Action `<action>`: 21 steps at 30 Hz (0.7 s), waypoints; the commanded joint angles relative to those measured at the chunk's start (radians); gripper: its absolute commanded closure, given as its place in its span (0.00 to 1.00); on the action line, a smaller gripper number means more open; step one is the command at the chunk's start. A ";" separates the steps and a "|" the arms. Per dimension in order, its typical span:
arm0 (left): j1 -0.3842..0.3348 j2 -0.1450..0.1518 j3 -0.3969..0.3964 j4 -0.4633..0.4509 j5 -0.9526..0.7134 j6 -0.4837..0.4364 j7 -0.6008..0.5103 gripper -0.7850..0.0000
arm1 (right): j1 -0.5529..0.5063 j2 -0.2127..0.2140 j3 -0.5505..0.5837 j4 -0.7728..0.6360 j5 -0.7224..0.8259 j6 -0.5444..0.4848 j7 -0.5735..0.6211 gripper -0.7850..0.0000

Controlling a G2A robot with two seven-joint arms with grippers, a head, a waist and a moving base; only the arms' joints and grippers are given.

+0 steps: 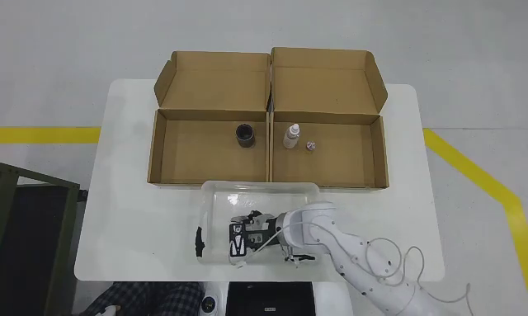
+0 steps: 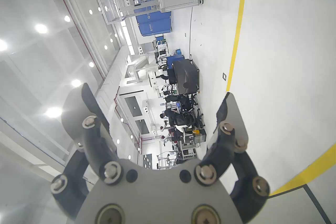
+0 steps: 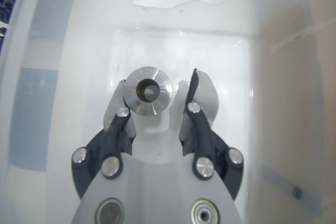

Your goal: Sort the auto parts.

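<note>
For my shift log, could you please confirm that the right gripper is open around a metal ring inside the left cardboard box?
Not quite: the right gripper is open around the metal ring, but inside the clear plastic bin, not the left cardboard box, as the right wrist view shows.

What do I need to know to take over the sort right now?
Left gripper: open, empty, pointing out into the room.
Right gripper: open, down in the bin, fingers either side of the ring, not shut on it.
Done: cylinder in the left box; bottle and small part in the right box.
Left: grip the ring, lift it out and box it. I can't tell which box it goes in.
</note>
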 commanded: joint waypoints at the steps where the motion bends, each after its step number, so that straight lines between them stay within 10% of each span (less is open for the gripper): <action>1: 0.000 0.000 0.000 0.000 0.000 0.000 0.000 0.00 | 0.003 -0.001 -0.004 -0.002 0.005 -0.004 -0.004 0.73; 5: 0.000 0.000 0.000 0.000 0.000 0.000 0.000 0.00 | 0.007 -0.001 -0.009 -0.010 0.013 -0.009 -0.009 1.00; 21: 0.000 0.000 0.000 0.000 0.000 0.000 0.000 0.00 | -0.005 0.010 0.046 -0.086 0.131 0.003 -0.064 1.00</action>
